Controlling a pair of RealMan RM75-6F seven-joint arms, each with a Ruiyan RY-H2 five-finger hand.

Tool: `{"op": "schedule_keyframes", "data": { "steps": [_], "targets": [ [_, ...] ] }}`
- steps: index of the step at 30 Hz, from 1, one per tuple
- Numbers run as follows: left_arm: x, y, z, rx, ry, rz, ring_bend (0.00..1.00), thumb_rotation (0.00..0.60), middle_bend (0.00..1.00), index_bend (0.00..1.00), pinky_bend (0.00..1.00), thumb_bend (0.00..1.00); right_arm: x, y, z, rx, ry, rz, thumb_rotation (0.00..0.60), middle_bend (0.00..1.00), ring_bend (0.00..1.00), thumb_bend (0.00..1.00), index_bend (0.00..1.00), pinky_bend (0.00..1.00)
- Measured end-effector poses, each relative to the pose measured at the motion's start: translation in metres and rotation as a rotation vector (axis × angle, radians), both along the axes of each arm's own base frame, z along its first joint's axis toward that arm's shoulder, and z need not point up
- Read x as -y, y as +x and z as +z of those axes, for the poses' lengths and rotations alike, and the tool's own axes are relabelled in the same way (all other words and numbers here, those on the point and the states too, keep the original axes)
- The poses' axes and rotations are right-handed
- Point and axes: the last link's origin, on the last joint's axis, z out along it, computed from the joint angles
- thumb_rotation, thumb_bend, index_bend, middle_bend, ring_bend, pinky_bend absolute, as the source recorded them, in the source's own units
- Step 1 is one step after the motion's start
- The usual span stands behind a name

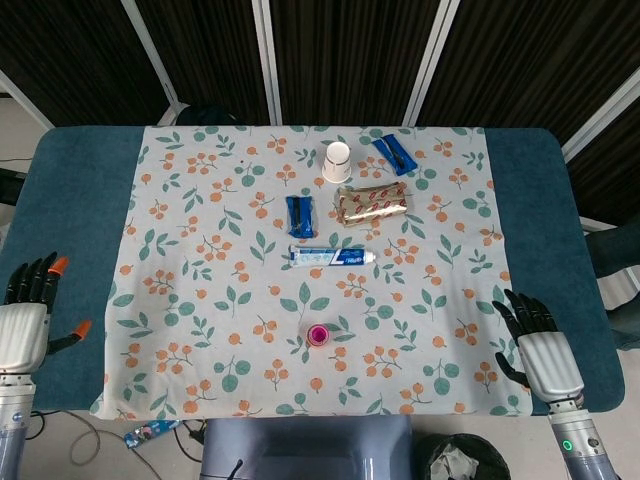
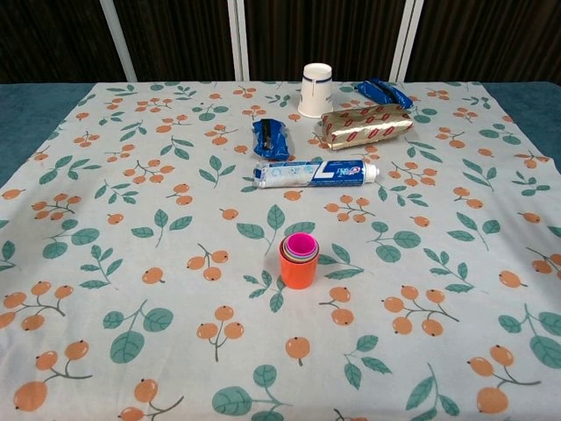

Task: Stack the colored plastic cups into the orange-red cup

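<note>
Now the orange-red cup (image 2: 298, 268) stands upright on the floral cloth (image 2: 131, 263) that covers the tabletop (image 1: 85, 180), a little nearer the robot than the middle of the cloth. Smaller colored cups (image 2: 301, 246) sit nested inside it, their rims showing as rings of yellow, purple and pink, with the pink one innermost. In the head view the stack shows as a small pink and orange circle (image 1: 320, 334).

Neither hand touches the stack. The left hand (image 1: 24, 325) hangs at the far left edge of the head view, off the cloth and beside the tabletop's blue border, with its orange-tipped fingers (image 1: 57, 264) spread and nothing in it. The right hand (image 1: 545, 355) sits near the right corner of the cloth, fingers apart and likewise holding nothing. Neither hand appears in the chest view.

Beyond the stack lies a toothpaste tube (image 2: 314, 173), set crosswise. Further back are a small blue packet (image 2: 270, 139), a gold-wrapped bar (image 2: 366, 124), an upturned white paper cup (image 2: 316, 89) and another blue packet (image 2: 380, 92). On the floor by the near left corner of the tabletop lies a small blue wrapper (image 1: 150, 432).
</note>
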Motion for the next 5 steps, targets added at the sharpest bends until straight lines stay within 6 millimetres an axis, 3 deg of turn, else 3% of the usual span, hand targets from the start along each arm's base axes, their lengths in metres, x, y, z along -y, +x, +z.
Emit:
{"op": "schedule_keyframes", "data": {
  "steps": [5],
  "targets": [
    [0.0035, -0.0038, 0.0079, -0.023, 0.007, 0.054, 0.0, 0.6, 0.0, 0.05, 0.02, 0.15, -0.0004, 0.001, 0.0039, 0.0, -0.035, -0.002, 0.6, 0.0, 0.0, 0.4, 0.12, 0.11]
  ]
}}
